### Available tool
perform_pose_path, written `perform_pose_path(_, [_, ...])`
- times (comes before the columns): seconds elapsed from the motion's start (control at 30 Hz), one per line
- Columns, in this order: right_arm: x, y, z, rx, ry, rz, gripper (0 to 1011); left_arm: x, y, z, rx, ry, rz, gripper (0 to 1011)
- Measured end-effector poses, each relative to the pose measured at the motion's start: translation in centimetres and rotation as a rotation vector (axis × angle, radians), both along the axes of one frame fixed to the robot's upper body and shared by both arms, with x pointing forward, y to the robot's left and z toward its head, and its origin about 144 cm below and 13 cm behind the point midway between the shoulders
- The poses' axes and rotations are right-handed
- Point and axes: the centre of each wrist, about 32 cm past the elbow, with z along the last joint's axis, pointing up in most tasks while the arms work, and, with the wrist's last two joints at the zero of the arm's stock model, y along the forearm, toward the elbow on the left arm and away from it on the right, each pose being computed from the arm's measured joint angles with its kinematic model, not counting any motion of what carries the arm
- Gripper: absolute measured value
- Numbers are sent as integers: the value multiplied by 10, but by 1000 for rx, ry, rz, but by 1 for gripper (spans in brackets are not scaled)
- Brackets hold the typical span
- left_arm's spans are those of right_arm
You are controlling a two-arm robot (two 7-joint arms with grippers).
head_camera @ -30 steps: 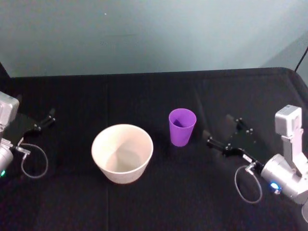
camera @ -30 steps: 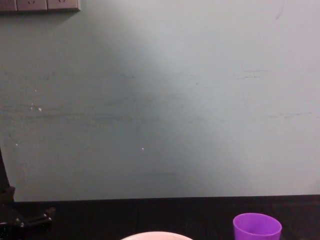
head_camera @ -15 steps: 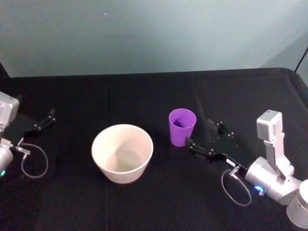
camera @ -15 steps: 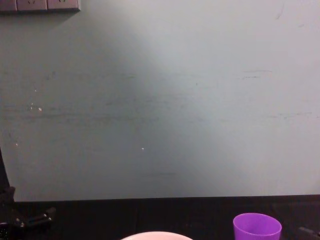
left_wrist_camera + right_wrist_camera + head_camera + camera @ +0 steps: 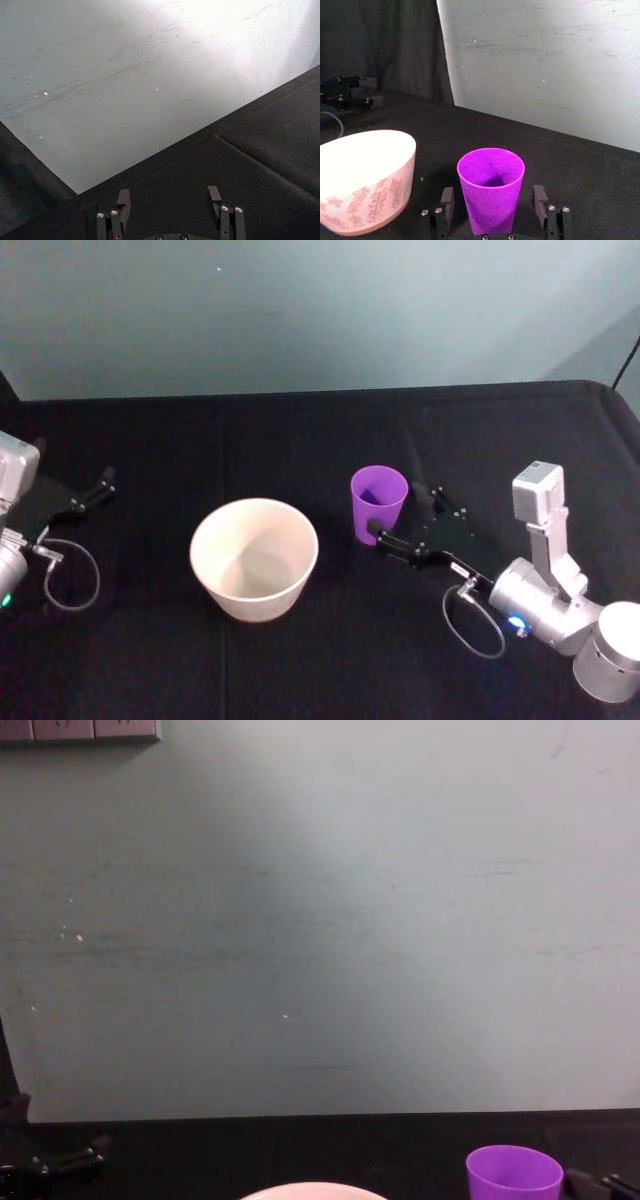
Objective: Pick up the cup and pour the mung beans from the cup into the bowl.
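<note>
Centre-right in the head view, on the black-draped table [image 5: 300,430]: one small purple plastic tumbler, the cup [image 5: 379,502]. It stands upright, long axis vertical, mouth up, near the round white bowl [image 5: 255,602] but apart from it. Right pincer [image 5: 404,511]: released, fingers flanking the cup's lower wall. Likely light, smooth and slightly springy, so you should grip mid-wall, gently, lest it slip or tip. Mung beans inside: cannot tell. Left pincer [image 5: 169,202]: released, parked far left.
</note>
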Motion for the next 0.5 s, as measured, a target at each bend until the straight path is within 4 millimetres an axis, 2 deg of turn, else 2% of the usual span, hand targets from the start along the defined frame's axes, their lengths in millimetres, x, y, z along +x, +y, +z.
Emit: perform_pose_path(0.5, [14, 15, 0, -17, -15, 3, 1003, 0, 0, 0, 0, 0, 0, 1000])
